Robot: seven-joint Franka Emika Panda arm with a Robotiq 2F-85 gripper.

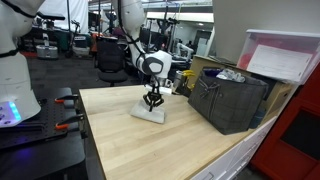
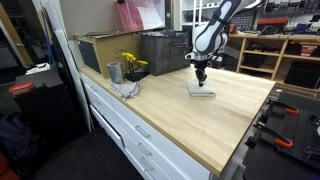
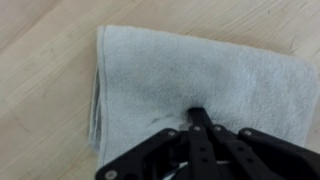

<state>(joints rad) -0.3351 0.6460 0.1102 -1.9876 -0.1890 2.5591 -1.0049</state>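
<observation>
Wrist view: the gripper (image 3: 197, 113), fully closed, touches the folded grey towel (image 3: 160, 70). Towel lies flat on the wooden tabletop (image 3: 40, 50), unlifted.

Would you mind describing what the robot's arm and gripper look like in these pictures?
The arm is white, built of rounded links with dark bands at the joints. Its wrist is a white, rounded housing with a black ring. The gripper below it is black. In the wrist view, its fingers are slim black linkage bars with small pale pivot pins.
</observation>
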